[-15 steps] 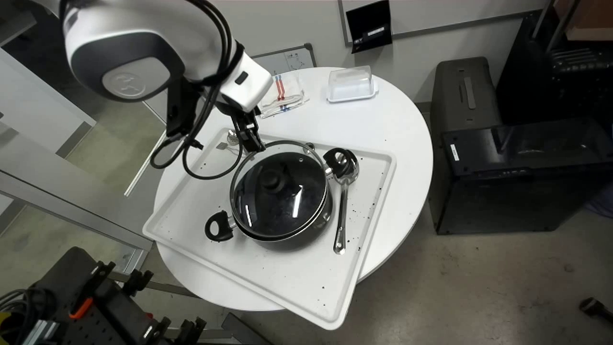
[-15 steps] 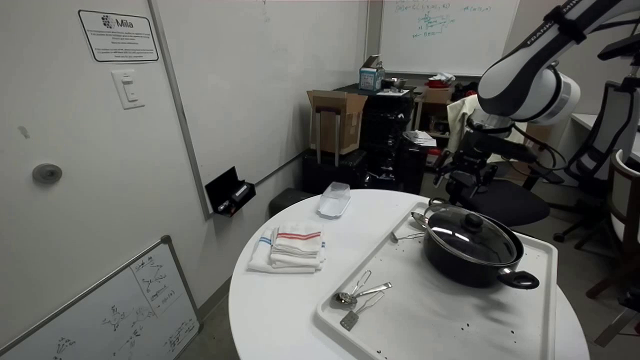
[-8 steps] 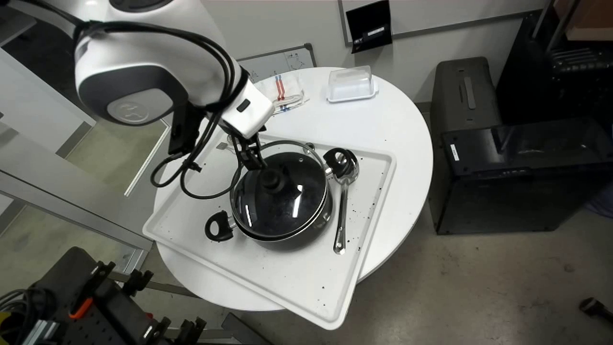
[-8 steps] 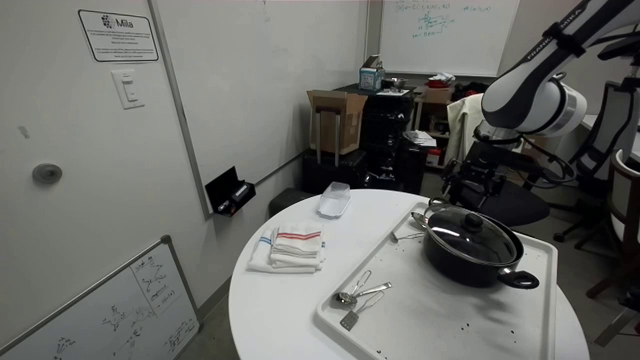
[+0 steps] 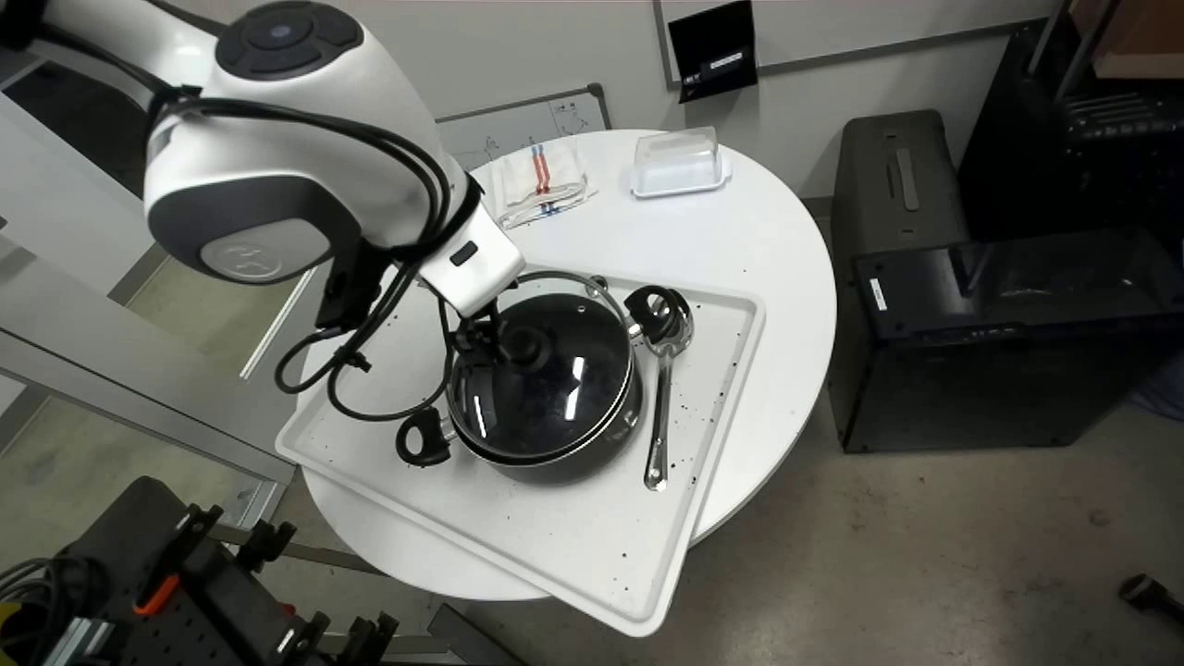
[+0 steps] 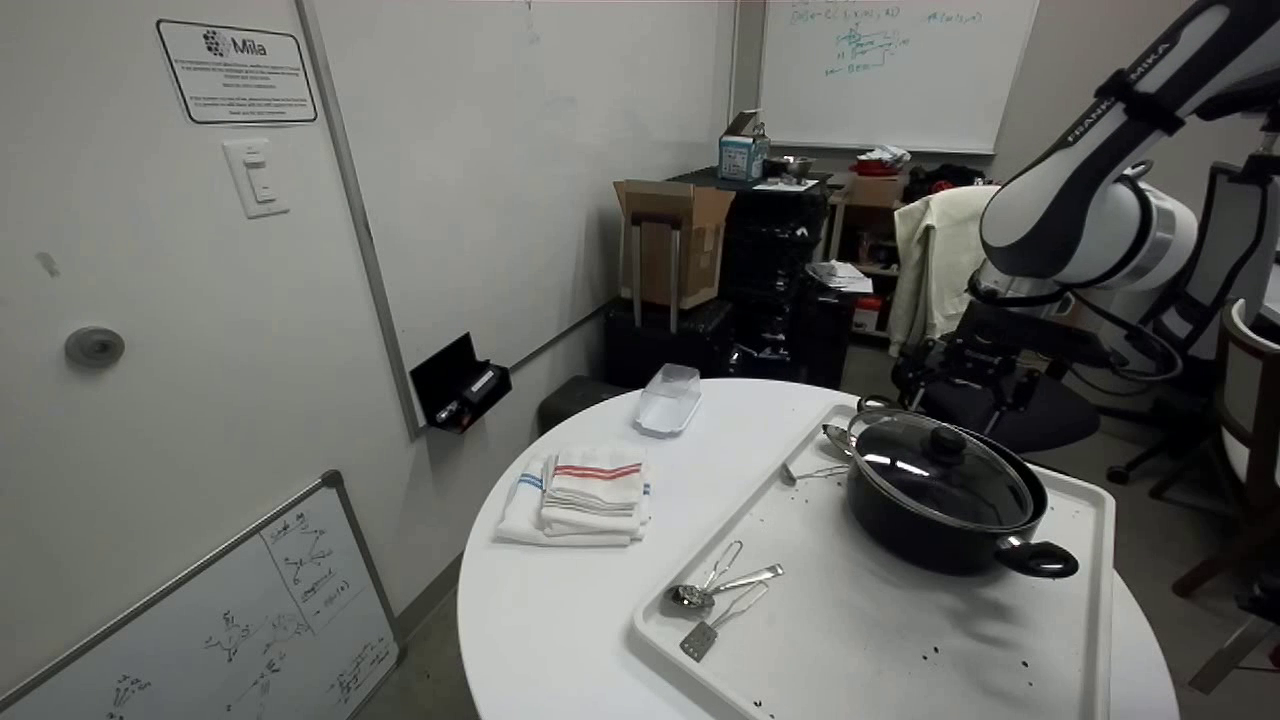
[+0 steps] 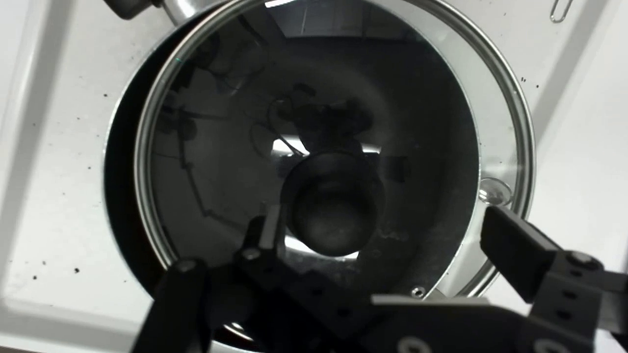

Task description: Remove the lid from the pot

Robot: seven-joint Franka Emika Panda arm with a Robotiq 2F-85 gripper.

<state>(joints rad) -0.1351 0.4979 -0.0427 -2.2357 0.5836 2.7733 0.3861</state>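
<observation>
The pot (image 5: 578, 467), black and wide, stands on a tray in both exterior views (image 6: 890, 520). The see-through lid (image 5: 546, 416) lies on it, off centre, also in an exterior view (image 6: 900, 480). In the wrist view the lid (image 7: 417, 108) is shifted right, and a dark crescent of the pot (image 7: 120, 181) shows at left. The dark knob (image 7: 336, 218) appears between the spread fingers of my gripper (image 7: 385, 228), nearer the left finger. My gripper (image 5: 486, 344) is open and empty above the lid, beside the knob in an exterior view. Its height above the knob is unclear.
The white tray (image 5: 546, 536) sits on a round white table (image 5: 777, 259). A long metal ladle (image 5: 659, 425) lies beside the pot. Small utensils (image 6: 715, 600) lie in a tray corner. Folded towels (image 6: 590, 495) and a clear-lidded box (image 5: 680, 166) stand on the table.
My gripper has moved down the picture in an exterior view, from the lid's far edge to beside the knob, and rightward in an exterior view. The pot and lid have not moved.
</observation>
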